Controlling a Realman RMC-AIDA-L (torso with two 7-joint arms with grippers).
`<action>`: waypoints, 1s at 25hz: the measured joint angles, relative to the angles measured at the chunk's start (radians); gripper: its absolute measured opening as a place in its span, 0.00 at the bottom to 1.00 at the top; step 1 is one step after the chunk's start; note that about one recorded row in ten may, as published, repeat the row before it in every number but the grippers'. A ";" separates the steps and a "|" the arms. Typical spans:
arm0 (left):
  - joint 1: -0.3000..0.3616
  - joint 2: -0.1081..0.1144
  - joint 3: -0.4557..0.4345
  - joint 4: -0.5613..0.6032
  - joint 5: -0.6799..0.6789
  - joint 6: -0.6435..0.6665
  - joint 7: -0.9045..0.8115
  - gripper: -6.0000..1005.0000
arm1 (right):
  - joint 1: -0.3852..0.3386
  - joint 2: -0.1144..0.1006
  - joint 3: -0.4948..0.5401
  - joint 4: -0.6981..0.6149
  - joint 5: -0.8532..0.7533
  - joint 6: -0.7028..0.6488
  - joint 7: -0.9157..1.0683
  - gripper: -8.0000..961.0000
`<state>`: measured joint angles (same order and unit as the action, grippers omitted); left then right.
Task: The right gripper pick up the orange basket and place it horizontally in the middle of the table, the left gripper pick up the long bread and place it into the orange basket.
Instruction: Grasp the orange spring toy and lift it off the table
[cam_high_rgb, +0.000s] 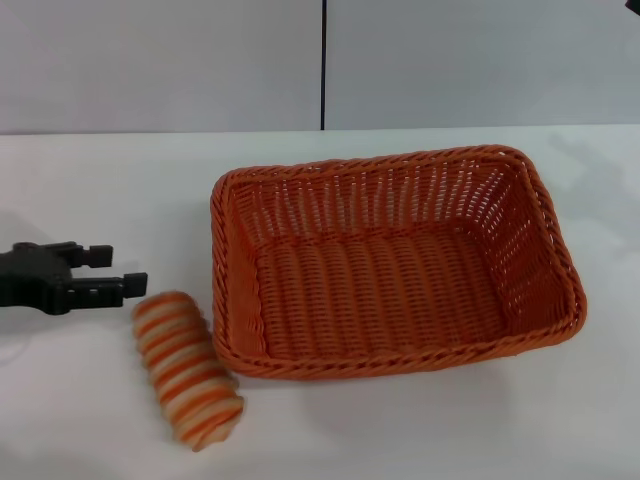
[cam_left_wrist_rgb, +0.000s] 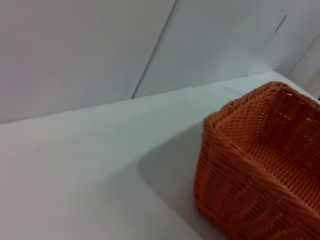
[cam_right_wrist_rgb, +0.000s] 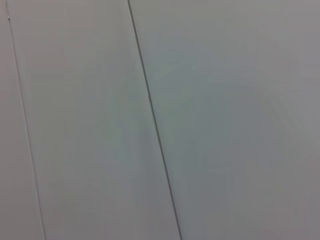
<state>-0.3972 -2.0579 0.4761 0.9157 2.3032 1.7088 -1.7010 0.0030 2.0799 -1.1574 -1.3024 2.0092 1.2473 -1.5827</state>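
A plain grey wall stands behind the white table (cam_high_rgb: 420, 430). The left gripper (cam_high_rgb: 108, 268) comes in low from the left side of the table, and its two black fingers stand apart with nothing between them. The long bread (cam_high_rgb: 188, 368) lies just in front of those fingers and a little nearer to the robot, close but not touching them. The bread's long way runs at a slant, from near the fingers down toward the robot's edge of the table. Past the bread, on its right, sits the orange basket (cam_high_rgb: 390, 265), with its long side running left to right in the middle of the table; it is empty. The right gripper is not seen at all, and its camera shows only wall. So the left arm is the near one, and I think it must reach down and across the bread's short way.
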 joint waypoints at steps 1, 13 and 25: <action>0.000 0.000 0.000 -0.001 0.000 -0.002 0.001 0.83 | 0.000 0.000 0.001 0.000 0.000 -0.001 -0.002 0.71; -0.009 -0.001 0.063 -0.113 0.002 -0.075 0.035 0.83 | 0.029 -0.002 0.012 0.061 -0.009 0.002 -0.008 0.71; -0.005 -0.002 0.083 -0.145 0.002 -0.114 0.069 0.82 | 0.039 -0.005 0.013 0.081 -0.022 0.010 -0.011 0.71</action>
<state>-0.4027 -2.0598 0.5593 0.7706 2.3057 1.5945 -1.6319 0.0423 2.0754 -1.1443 -1.2213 1.9869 1.2573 -1.5939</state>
